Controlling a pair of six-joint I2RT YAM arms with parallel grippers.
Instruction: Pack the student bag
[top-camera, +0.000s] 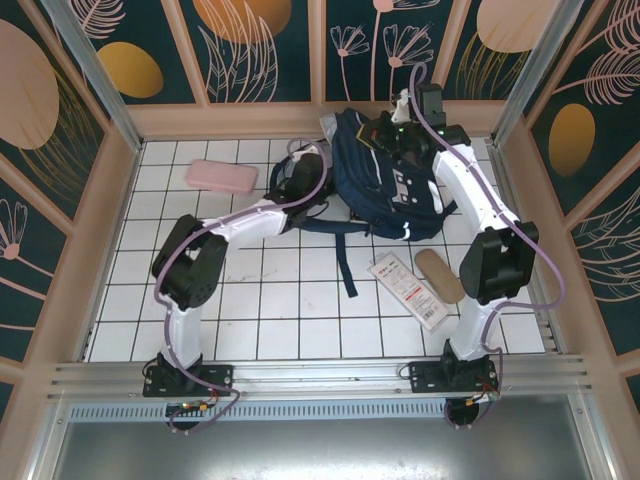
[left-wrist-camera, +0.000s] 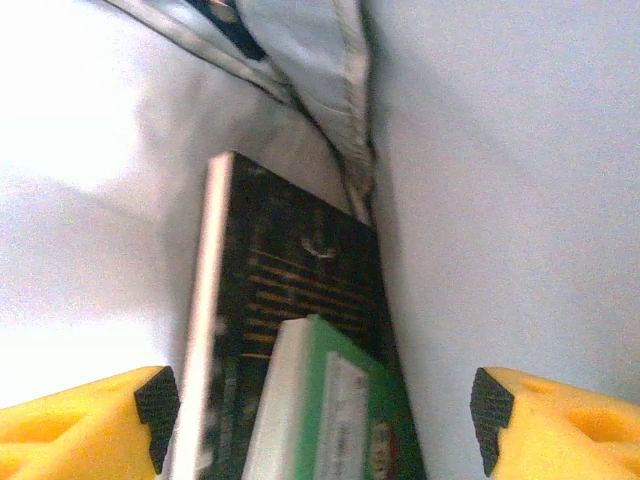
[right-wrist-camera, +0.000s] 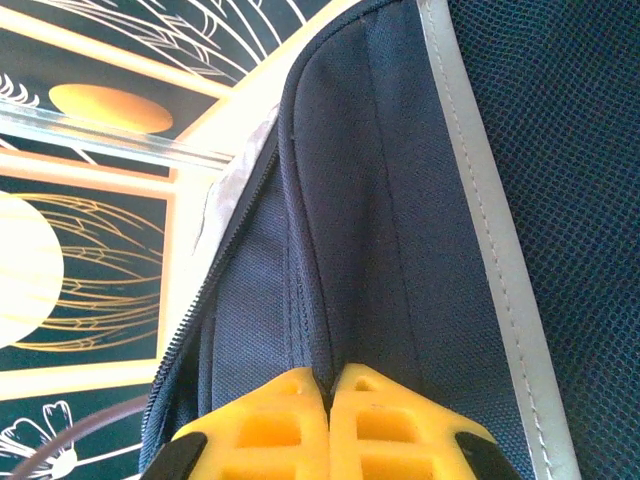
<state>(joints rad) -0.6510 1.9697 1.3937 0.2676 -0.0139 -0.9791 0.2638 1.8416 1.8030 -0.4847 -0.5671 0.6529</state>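
The large navy fabric backpack (right-wrist-camera: 350, 200) is pinched by the closed right gripper (right-wrist-camera: 330, 395); the left gripper (left-wrist-camera: 322, 425) is spread wide, nothing held.

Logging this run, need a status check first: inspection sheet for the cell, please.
Surface: white tiled table, no spills seen.
Job's things: student bag at far centre; a dark book and a green-and-white flat item are inside it.
Clutter: pink case far left; white packet and tan case near the right arm.
Grippers: left gripper open inside the bag, fingers either side of the two items; right gripper shut on the bag's fabric.
Cables: purple cables along both arms, no snag seen.
Surroundings: dark floral wall panels; metal rail at near edge.
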